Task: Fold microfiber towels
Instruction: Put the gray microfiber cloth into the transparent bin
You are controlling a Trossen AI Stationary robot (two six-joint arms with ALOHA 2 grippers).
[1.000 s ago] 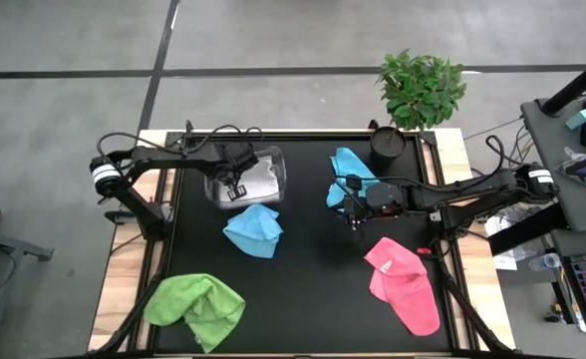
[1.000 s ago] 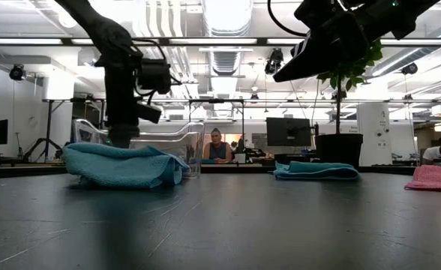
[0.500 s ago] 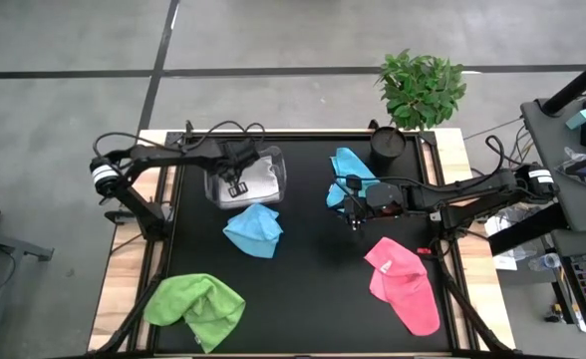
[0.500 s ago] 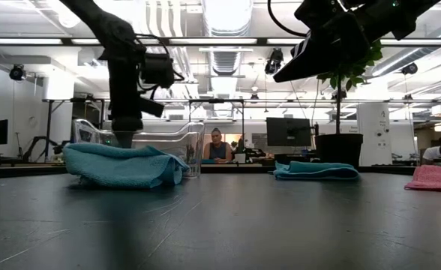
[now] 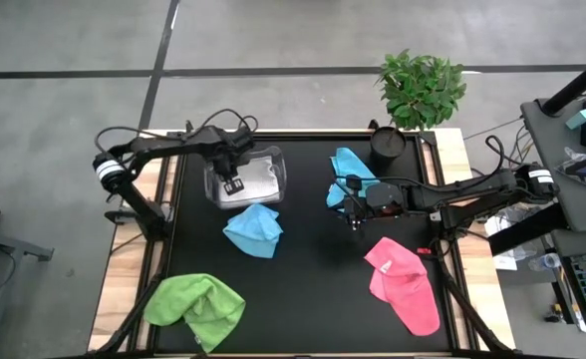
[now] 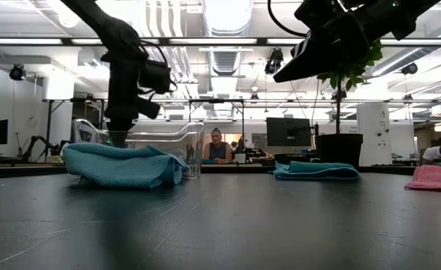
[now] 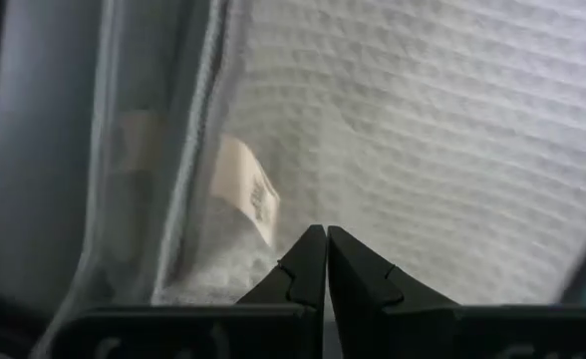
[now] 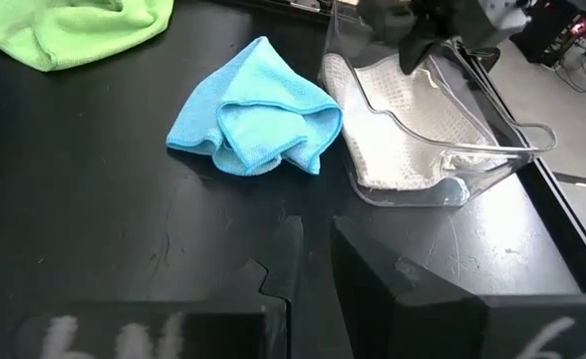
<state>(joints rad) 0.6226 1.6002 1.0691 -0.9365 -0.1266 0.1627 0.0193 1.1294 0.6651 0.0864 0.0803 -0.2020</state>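
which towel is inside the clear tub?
The pale grey-white towel; it lies in the clear tub at the table's far left, under the left gripper. The two light blue, the pink and the lime green towels all lie on the bare tabletop.

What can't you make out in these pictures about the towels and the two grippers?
- Left gripper, left wrist view: shut over the grey-white towel in the clear tub; whether it pinches cloth is too close to tell.
- That towel's label: print blurred.
- Pink towel, low view: cut off by the picture's edge.
- Right gripper: nearly closed, holding nothing visible.
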